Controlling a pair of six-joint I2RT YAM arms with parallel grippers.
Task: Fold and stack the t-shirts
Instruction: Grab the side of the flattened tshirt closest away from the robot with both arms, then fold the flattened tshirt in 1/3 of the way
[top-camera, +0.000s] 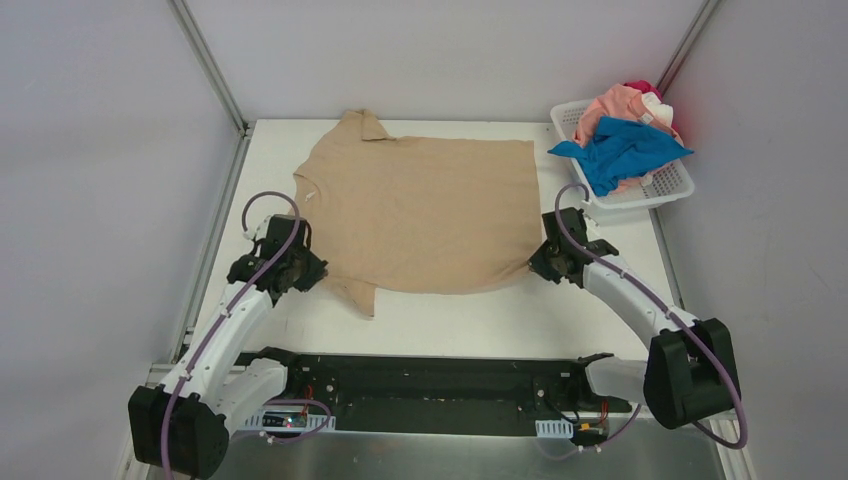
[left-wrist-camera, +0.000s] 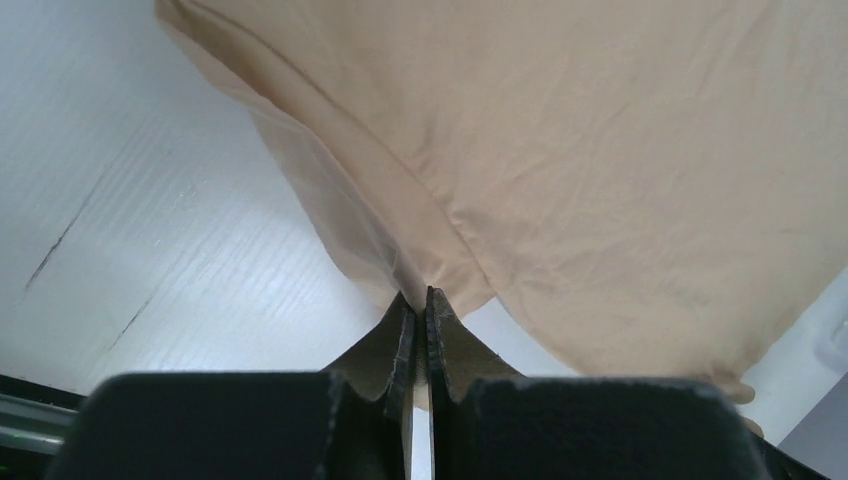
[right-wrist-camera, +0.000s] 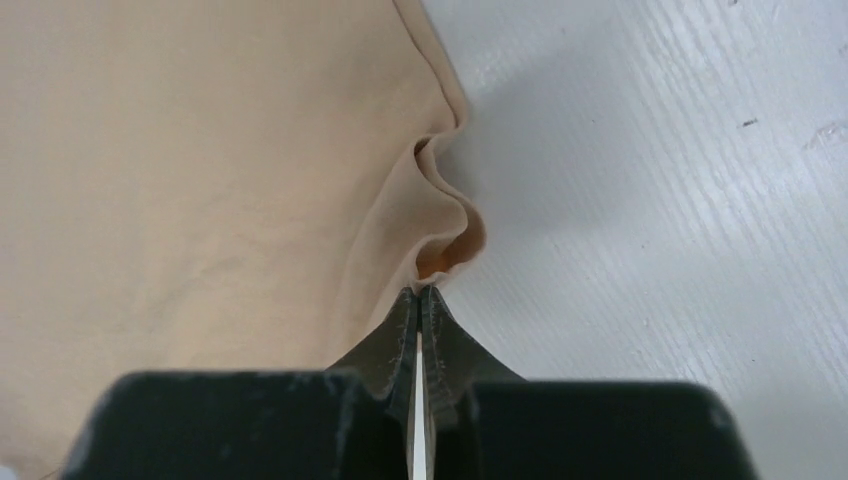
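- Tan shirt (top-camera: 425, 210) lay spread flat across the middle of the table (top-camera: 480, 320), collar to the left and hem to the right. No fold showed in it yet.
- Blue shirt (top-camera: 625, 150), pink shirt (top-camera: 612, 108) and red shirt (top-camera: 642, 88) were heaped unfolded in the basket (top-camera: 668, 187) at the far right. No stack existed, so nearly all the task seemed left to do.
- Left gripper (top-camera: 314, 262) sat at the tan shirt's near-left edge, beside the near sleeve. Its fingers were pressed together on a pinch of cloth.
- Right gripper (top-camera: 541, 256) sat at the near-right, on the hem edge. Its fingers were likewise clamped on a small pucker of cloth.
- Both arms reached out from their bases, low over the table, with wrists turned inward toward the shirt, one at each end. They looked ready for a first fold.
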